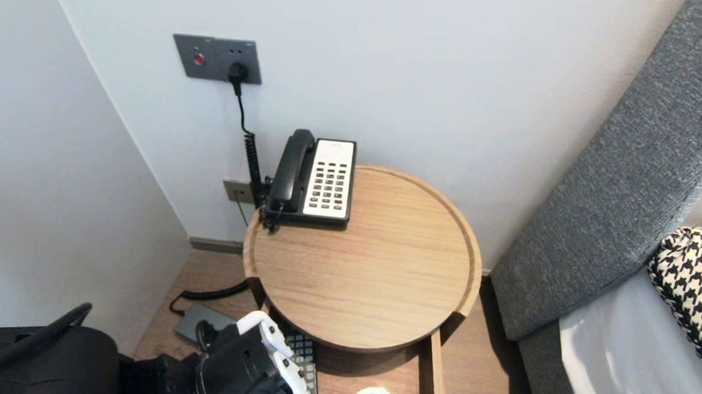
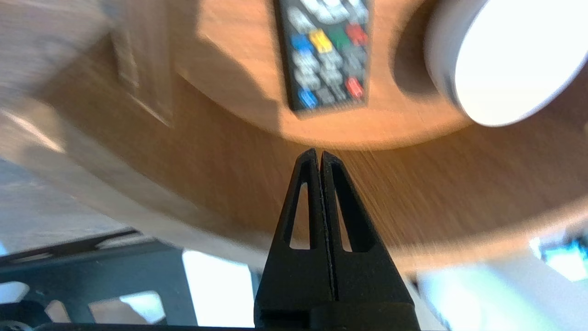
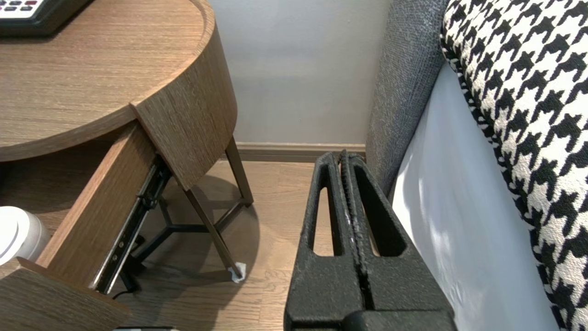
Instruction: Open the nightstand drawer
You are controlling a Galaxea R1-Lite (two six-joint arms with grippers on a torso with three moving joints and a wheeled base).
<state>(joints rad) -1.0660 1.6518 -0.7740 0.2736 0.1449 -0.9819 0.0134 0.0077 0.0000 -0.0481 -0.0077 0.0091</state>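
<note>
Hovers left gripper (image 2: 319, 154) closed near the remote (image 2: 326, 50), light, stiff, slick, likely best pinched across its long edges; holds right gripper (image 3: 343, 156) closed by the bed (image 3: 459, 230).

Matt grained wood table (image 1: 383, 269), smooth plastic phone (image 1: 328, 178), rough grey cloth headboard (image 1: 612, 190), plastic remote (image 2: 326, 55)

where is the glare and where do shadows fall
Left wrist view: the round white container is washed out by glare and throws a dark shadow beside it. Head view: the round wooden table top shades the open drawer beneath. Right wrist view: soft shadow under the dark table legs.
</note>
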